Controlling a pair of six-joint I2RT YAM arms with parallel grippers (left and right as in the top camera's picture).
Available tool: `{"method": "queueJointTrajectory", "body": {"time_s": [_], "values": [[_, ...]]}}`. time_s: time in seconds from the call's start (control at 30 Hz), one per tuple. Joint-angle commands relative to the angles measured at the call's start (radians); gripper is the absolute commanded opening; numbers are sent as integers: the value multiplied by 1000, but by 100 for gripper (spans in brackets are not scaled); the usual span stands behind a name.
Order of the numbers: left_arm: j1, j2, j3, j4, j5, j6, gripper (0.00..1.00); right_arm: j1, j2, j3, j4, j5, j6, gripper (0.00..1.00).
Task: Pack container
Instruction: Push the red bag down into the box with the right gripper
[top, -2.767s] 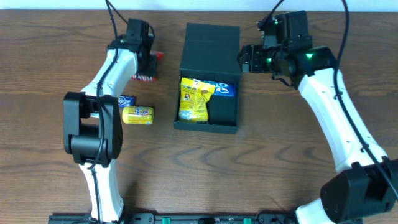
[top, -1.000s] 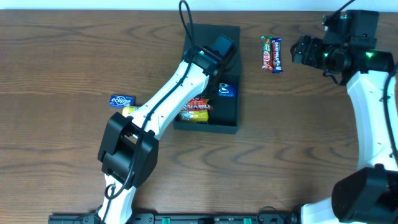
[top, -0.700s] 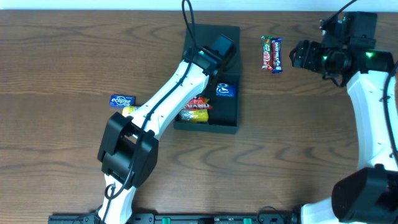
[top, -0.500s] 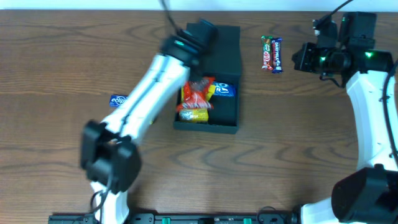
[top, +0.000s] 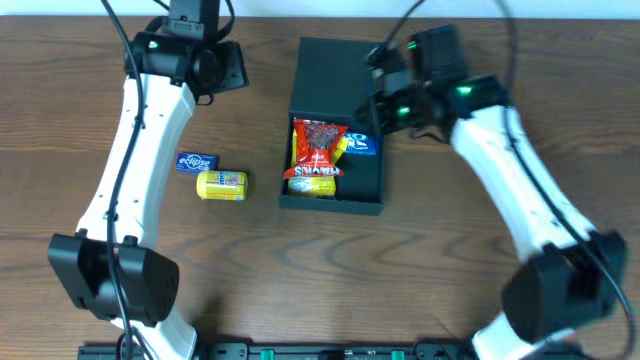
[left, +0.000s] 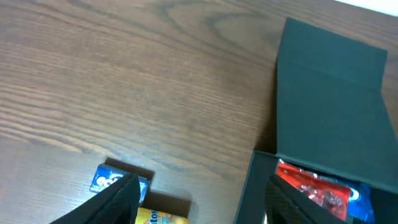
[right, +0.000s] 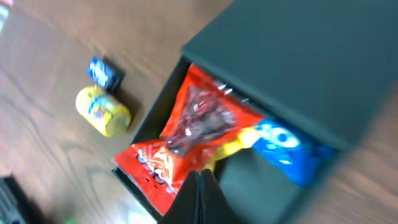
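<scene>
Over the open container (top: 340, 70) at mid-table (top: 450, 250), the right claw (right: 202, 183) is seen clenched on nothing visible, while the released left claw (left: 202, 193) is best lowered squarely astride the yellow tub (top: 221, 185) beside the eclipse pack (top: 196, 161).

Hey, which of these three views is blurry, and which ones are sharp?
Overhead: sharp and evenly lit, the red snack packet in the container clearly outlined. Left wrist: crisp wood grain on the table, no glare. Right wrist: smeared by motion blur, the yellow pack and blue pack beside the container just colour blobs.
</scene>
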Motion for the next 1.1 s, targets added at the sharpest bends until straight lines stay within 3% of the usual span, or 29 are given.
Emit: {"method": "queueJointTrajectory", "body": {"time_s": [0.0, 0.5, 0.8, 1.07], "values": [[32, 33, -24, -2, 114, 92, 65, 51, 87, 4, 8, -66, -16, 1], [48, 134, -257, 101, 393, 155, 64, 152, 331, 4, 47, -71, -4, 1], [48, 134, -277, 125, 399, 154, 65, 154, 348, 6, 82, -78, -4, 2], [48, 134, -277, 129, 399, 154, 64, 135, 273, 156, -68, -97, -89, 2]]}}
